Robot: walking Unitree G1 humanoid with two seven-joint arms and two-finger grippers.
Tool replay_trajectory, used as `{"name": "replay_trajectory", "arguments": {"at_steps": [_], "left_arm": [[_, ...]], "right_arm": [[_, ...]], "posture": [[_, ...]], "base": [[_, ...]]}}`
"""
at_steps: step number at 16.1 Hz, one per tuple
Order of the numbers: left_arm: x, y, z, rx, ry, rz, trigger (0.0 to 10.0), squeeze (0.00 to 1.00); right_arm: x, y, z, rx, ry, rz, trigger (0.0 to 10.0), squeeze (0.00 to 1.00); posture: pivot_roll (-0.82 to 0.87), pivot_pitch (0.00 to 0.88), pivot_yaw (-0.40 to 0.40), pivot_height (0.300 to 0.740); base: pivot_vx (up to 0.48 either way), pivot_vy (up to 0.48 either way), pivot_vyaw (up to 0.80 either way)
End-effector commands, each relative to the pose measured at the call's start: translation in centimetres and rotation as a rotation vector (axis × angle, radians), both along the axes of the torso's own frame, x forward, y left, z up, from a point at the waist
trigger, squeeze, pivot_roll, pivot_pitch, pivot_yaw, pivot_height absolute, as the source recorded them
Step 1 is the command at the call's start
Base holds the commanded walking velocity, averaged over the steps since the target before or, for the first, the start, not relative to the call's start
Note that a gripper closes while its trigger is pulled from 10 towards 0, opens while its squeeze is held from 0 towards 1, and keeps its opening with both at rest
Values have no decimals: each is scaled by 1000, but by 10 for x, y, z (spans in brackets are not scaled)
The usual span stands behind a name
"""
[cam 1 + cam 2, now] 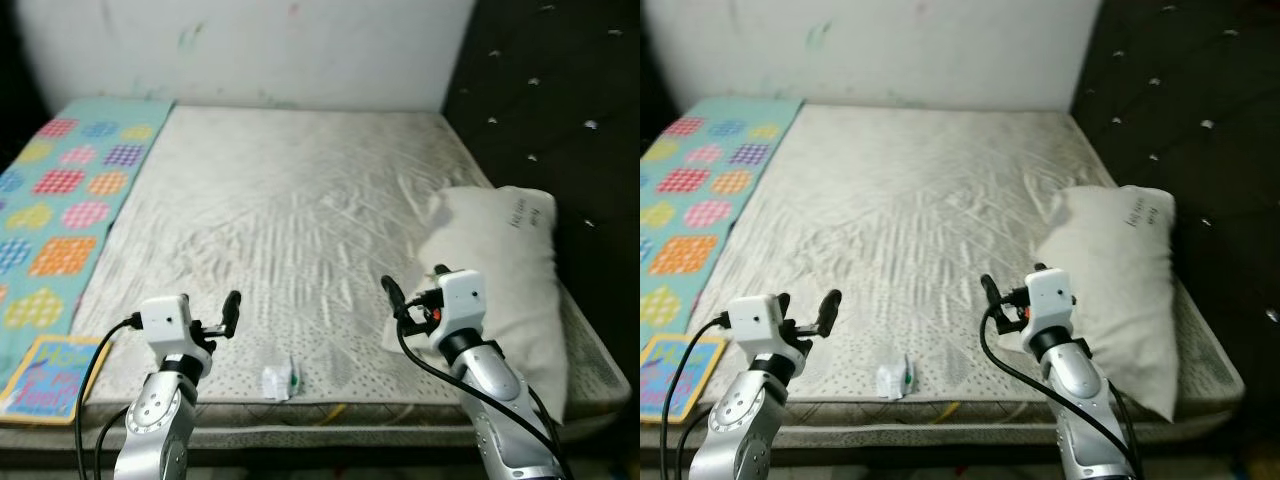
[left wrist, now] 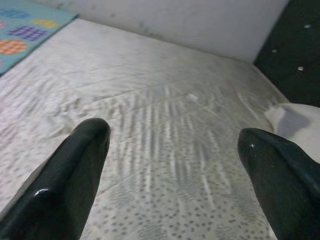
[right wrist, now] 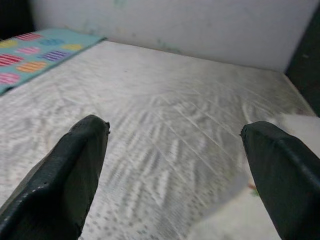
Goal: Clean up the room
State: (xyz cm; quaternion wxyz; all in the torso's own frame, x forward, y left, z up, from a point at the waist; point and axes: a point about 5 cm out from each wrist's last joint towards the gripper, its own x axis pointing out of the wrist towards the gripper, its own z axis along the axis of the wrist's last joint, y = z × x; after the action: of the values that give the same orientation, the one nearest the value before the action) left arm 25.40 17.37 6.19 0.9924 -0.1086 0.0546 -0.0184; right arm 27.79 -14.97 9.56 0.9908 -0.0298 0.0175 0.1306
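A small crumpled white wrapper [image 1: 279,381] with a green spot lies on the bare white mattress [image 1: 300,200], close to its front edge. My left gripper [image 1: 218,312] hovers over that front edge, just left of the wrapper and above it, open with nothing between its fingers [image 2: 75,165]. My right gripper [image 1: 413,283] is held to the right of the wrapper, beside a white pillow [image 1: 495,270], and it also stands open and empty. In the right wrist view its fingers [image 3: 75,165] point across the mattress toward the back wall.
A colourful patterned mat [image 1: 65,200] runs along the mattress's left side. A flat picture book [image 1: 45,375] lies on it at the near left corner. A dark tufted headboard [image 1: 560,90] borders the right side, and a white wall [image 1: 250,50] stands at the back.
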Motion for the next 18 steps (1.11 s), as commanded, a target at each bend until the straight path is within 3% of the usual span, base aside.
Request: {"name": "replay_trajectory", "arguments": {"at_steps": [1,8,18], "left_arm": [[0,1,2,-1,-2,6,10000,0],[-1,1,1,-23,10,10,10000,0],[1,1,1,-26,14,9,10000,0]], "right_arm": [[2,1,2,-5,-2,11,10000,0],[2,0,1,13,9,4,10000,0],[3,1,0,10,14,-1,10000,0]], "posture": [[-92,0,-25,740],[-96,0,-29,740],[-96,0,-28,740]], "base": [[0,0,694],[0,0,73],[0,281,0]]}}
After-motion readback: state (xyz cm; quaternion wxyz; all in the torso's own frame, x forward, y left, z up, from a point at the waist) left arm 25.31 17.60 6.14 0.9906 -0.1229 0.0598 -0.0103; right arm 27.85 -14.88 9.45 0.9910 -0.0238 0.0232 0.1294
